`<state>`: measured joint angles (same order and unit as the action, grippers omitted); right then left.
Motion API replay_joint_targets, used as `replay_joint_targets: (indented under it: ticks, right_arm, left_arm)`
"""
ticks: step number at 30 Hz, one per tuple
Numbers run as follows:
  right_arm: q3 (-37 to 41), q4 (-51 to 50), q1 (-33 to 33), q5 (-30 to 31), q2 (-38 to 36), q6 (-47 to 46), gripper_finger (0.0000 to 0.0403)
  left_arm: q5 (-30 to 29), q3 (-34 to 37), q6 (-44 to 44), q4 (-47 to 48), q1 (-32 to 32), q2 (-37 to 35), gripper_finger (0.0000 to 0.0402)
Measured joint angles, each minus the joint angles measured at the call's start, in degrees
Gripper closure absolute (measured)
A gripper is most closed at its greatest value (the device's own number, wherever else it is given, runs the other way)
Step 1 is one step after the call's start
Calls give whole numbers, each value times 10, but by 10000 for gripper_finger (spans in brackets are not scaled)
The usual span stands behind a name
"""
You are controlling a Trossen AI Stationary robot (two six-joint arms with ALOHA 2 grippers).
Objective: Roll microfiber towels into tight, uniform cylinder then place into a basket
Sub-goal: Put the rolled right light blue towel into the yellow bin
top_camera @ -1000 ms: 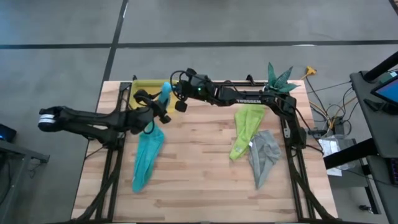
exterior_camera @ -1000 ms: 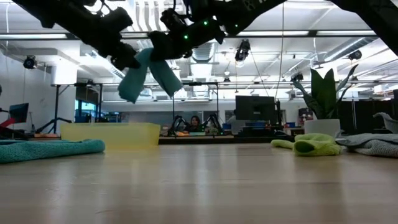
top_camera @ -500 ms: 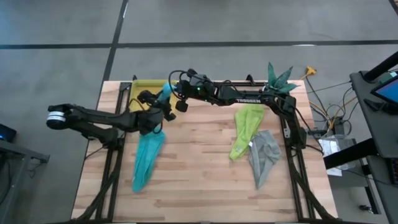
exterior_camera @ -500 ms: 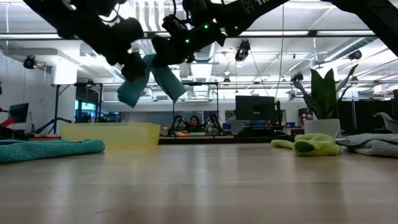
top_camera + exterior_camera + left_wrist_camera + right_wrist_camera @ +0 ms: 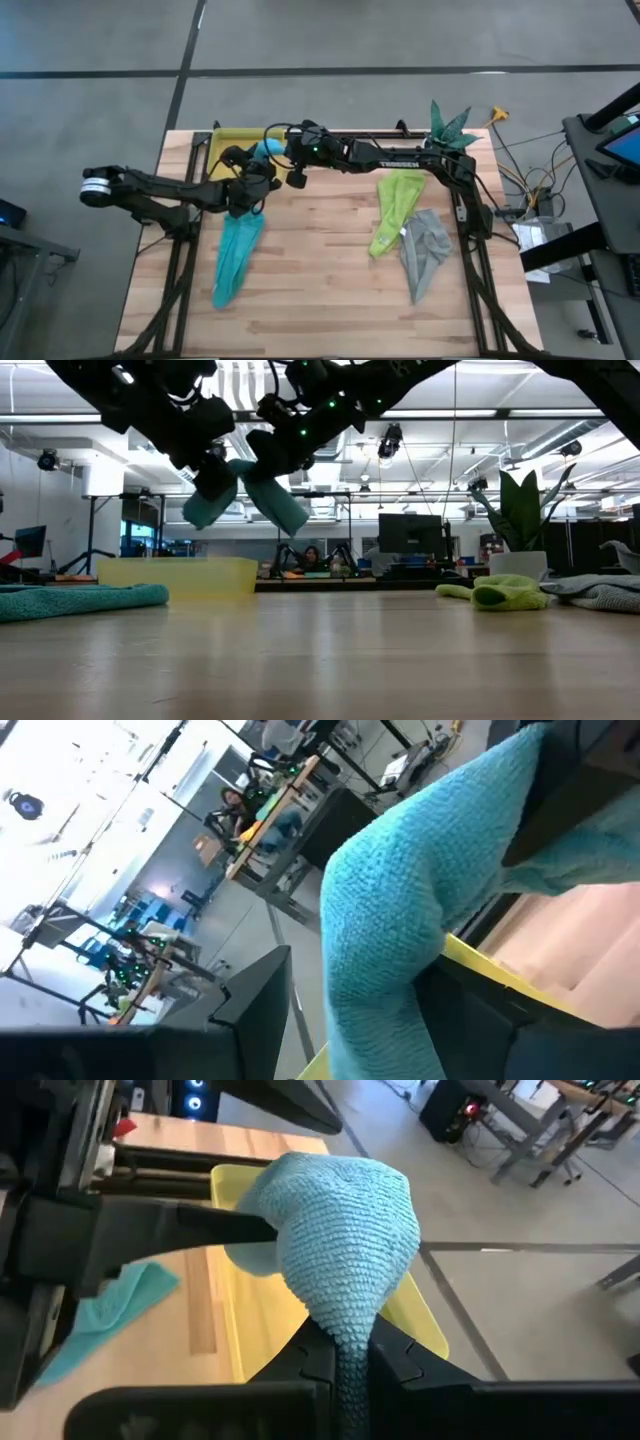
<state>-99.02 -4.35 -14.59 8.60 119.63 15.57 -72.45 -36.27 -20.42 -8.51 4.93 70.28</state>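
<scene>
A light blue towel [image 5: 245,485], bunched into a bent roll, hangs in the air above the yellow basket [image 5: 228,140] at the table's far left. My left gripper [image 5: 257,172] is part open around one end of it, and my right gripper [image 5: 283,160] is shut on the other. In the low view the roll forms an upside-down V under both grippers. A teal towel [image 5: 235,255] lies flat on the wood nearer than the basket. A lime green towel [image 5: 393,208] and a grey towel [image 5: 422,250] lie at the right. My left gripper has the roll's left end [image 5: 420,930] between its two open fingers, which come about level from the table's left. That end [image 5: 205,508] droops below the fingers, clear of the basket. My right gripper pinches a narrow part of the towel [image 5: 348,1342] between its two fingers, slanting down from the table's right. The cloth bulges out past the fingertips [image 5: 345,1220], and the other end [image 5: 285,510] hangs clear over the basket [image 5: 405,1315].
A white plant pot [image 5: 517,565] with a green plant [image 5: 450,125] stands at the far right corner. Bare wood lies in the table's middle and near half [image 5: 320,290]. Cables and a stand sit beyond the table's right edge.
My left gripper has barely moved, but has turned at the wrist. My right gripper has tipped downward. The light blue towel has stayed in my right grip, and its right end now hangs lower.
</scene>
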Motion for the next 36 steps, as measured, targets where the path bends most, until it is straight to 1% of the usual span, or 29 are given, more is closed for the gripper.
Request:
replay_joint_targets:
  ticks: [4,7,10,14,19,24,27,30,32,35,36]
  right_arm:
    - [0,-18,-1,0,0,24,390]
    - [0,-17,-1,0,0,34,390]
    - [0,-13,-2,0,0,40,390]
    - [0,3,-7,-6,8,40,390]
    - [0,14,-17,-15,30,40,390]
    - [-35,16,-23,-17,47,31,390]
    - [-64,17,-24,-37,62,7,390]
    - [-114,-1,-20,-41,101,1,390]
    - [-165,-36,-20,-41,138,5,390]
    - [-251,-101,-20,-40,198,15,390]
    - [-280,-124,-21,-38,218,22,390]
  left_arm:
    - [5,1,-30,21,0,-3,207]
    - [5,1,-31,73,2,-7,208]
    - [-7,1,-27,126,9,-16,219]
    - [-7,1,-25,133,22,-23,249]
    - [33,2,-29,136,51,-28,295]
    - [63,3,-29,161,98,-29,338]
    - [65,10,-26,173,121,-30,363]
    - [63,25,-31,179,136,-36,385]
    - [44,34,-38,181,139,-47,395]
    - [16,49,-41,189,138,-76,397]
    - [19,52,-41,191,138,-89,397]
